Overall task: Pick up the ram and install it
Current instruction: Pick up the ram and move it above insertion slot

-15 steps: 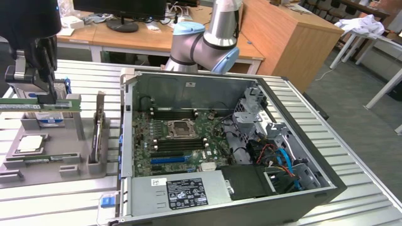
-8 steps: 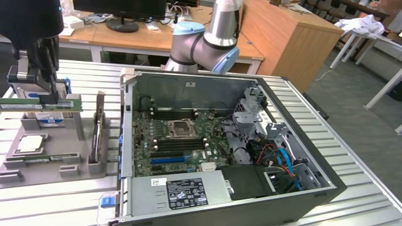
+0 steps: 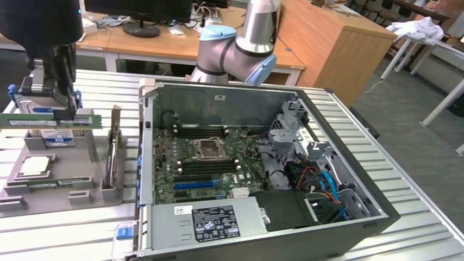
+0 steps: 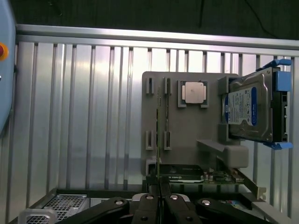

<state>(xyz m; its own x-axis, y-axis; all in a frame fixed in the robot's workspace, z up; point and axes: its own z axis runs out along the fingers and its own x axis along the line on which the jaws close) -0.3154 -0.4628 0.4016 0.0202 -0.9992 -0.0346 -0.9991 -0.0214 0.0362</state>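
Hovering with the open black metal computer case (image 3: 355,220) well off to the side of my gripper (image 3: 51,115), the flat grey plastic parts tray (image 3: 73,168) below it and the boxy silver hard drive (image 4: 247,109) nearby, I hold the long green ram stick (image 3: 83,120) clamped level in its jaws.

Room evenly bright; light diffuse, from overhead, shadows soft. Ribbed metal counter (image 3: 65,239) carries a pale sheen in the exterior view, and in the wrist view its ribs glare in white streaks. Computer case (image 3: 217,103) interior shaded, darkest in its corners. Tool (image 3: 52,110) near-black; the ram (image 3: 51,120) clamped in it evenly lit.
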